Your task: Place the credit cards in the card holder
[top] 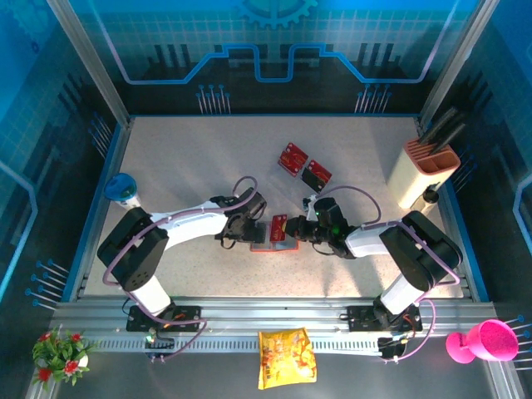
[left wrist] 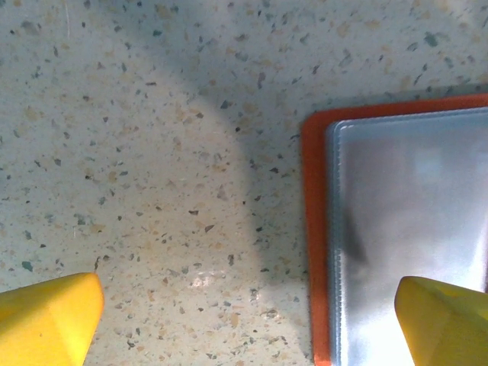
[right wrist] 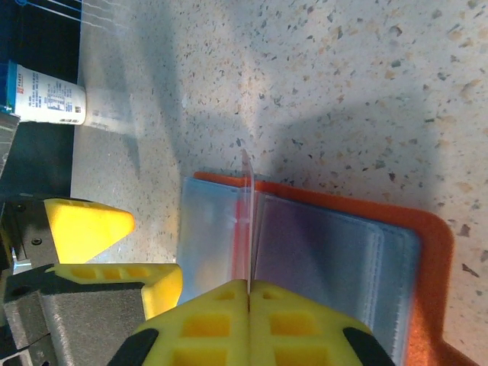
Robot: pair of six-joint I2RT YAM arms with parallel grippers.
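At desk [top: 183,166] centre, card holder [right wrist: 431,252] lay open — right end effector [right wrist: 248,293] clamped on one credit card [right wrist: 245,206], edge-on, face unreadable; left end effector [left wrist: 248,316] spread wide over holder's corner — rest cropped.

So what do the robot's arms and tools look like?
The left arm and right arm are white with black joints, each with a looping lilac cable. The left and right fingers are yellow with moulded square pockets.
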